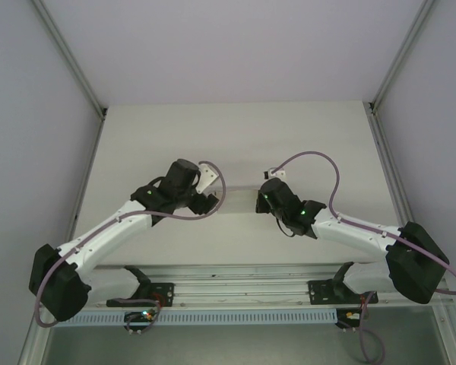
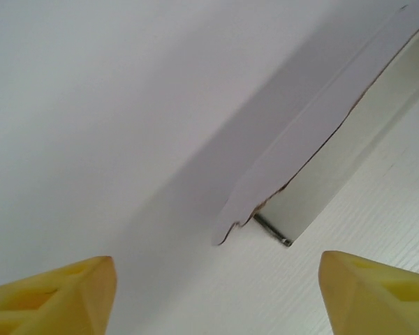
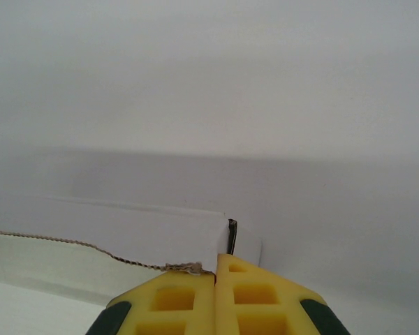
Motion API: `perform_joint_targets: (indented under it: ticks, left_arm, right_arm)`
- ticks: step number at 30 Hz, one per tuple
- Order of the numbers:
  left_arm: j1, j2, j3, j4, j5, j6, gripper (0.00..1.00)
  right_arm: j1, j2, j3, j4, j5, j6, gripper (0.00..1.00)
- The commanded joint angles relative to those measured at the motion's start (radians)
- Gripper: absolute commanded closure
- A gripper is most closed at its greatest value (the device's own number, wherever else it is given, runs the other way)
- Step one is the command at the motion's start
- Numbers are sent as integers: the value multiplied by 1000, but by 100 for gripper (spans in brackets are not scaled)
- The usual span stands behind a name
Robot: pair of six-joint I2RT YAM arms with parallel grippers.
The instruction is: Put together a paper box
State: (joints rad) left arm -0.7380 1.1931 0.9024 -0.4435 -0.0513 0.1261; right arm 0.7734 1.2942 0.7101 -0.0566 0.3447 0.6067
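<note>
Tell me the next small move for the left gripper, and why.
Probably ease the left gripper forward and close it on the raised flap of the paper box. It stands open with that flap just ahead, untouched, while the right gripper looks shut on the box's edge, steadying it.

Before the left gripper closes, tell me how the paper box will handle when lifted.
The paper box looks like thin card with wavy cut edges, so it will probably flex and sag rather than stay rigid. It seems light: the right gripper pinches just one corner. Its flap may bend if pushed.
</note>
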Motion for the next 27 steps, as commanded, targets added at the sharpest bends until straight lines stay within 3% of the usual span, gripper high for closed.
perform_joint_targets:
  ticks: [1,12,17,22,27]
  left_arm:
    - [6,2,-8,-33,-21,-50,32]
    - [27,147,69,1,28,12,47]
    - [32,159,83,7,70,21,63]
    - [30,168,77,19,119,27,69]
    - [32,169,73,17,102,28,69]
  right_arm:
    - [9,24,11,-94,-13,22,100]
    - [9,22,20,-110,-32,12,100]
    - [10,35,26,-122,-39,17,100]
    - [9,43,35,-137,-37,16,100]
    - [9,45,42,-133,-46,8,100]
